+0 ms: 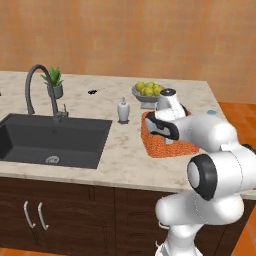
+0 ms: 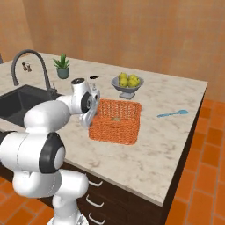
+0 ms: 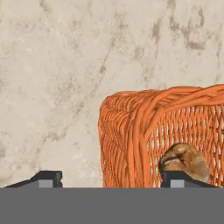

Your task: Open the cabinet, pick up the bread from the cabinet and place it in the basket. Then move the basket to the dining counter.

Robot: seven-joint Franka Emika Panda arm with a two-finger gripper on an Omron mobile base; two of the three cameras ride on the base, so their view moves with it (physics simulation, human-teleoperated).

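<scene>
1. Basket [image 2: 115, 121]: orange woven wicker, rectangular with rounded corners, resting flat on the beige stone-look desk [image 2: 171, 145]; well right of the black sink [image 1: 50, 140], just in front of the fruit bowl [image 2: 127, 84].
2. Bread [image 3: 186, 161]: small tan-brown loaf, lying inside the basket on its floor, close to the near wall.
3. Tool [image 3: 118, 178]: spread wide, one tip outside the basket's wall, the other inside beside the bread; nothing pinched. Positioned at the basket's sink-side rim, pointing down.
4. Stage, by judgement: bread already in basket, basket already on the dining surface; delivery apparently complete or nearly so, only withdrawal left.
5. Other items, relative to the basket: soap dispenser [image 1: 123, 110] to the sink side; curved grey tap [image 1: 37, 87] and potted plant [image 1: 54, 82] beyond the sink; bowl of yellow fruit behind; blue utensil [image 2: 172, 114] on the far side from the sink.
6. Risk: tips straddling the wall; a sideways or tilted retreat likely to hook the rim and drag or tip the basket.
7. Risk: tip inside standing next to the bread; re-closing or dropping lower likely to nudge or squash the loaf.
8. Risk: wide arm swing on retreat; soap dispenser and fruit bowl near enough to be knocked.
</scene>
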